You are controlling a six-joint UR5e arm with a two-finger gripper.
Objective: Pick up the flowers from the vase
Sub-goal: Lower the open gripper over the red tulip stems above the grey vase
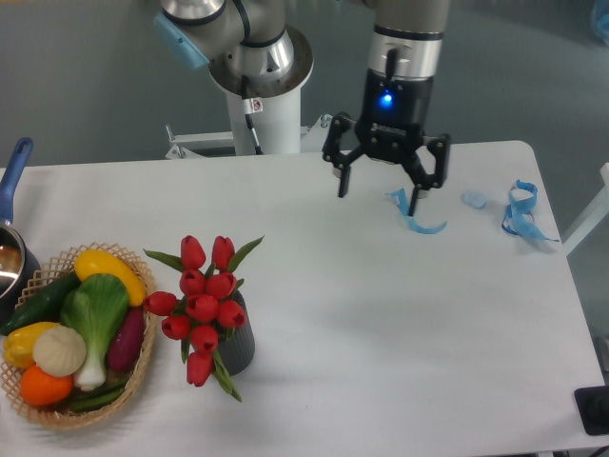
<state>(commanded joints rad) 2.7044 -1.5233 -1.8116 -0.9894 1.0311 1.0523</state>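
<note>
Robot lab: pedestal-mounted arm (252,57), white table (381,314)

Flowers (203,307) showing red buds, green leaves. Vase (238,348) showing dark grey. Black gripper (379,195) glowing blue at its light. Tan woven basket (145,365) holding yellow, green, purple, orange, cream vegetables (80,328). Blue ribbons (520,211) lying on white table (400,324).

A wicker basket (143,367) at the table's (381,343) left edge holds toy vegetables (81,328). Left of it a pot (9,262) with a blue handle is cut off by the frame. Blue strips (519,211), perhaps ribbon, lie far right.
</note>
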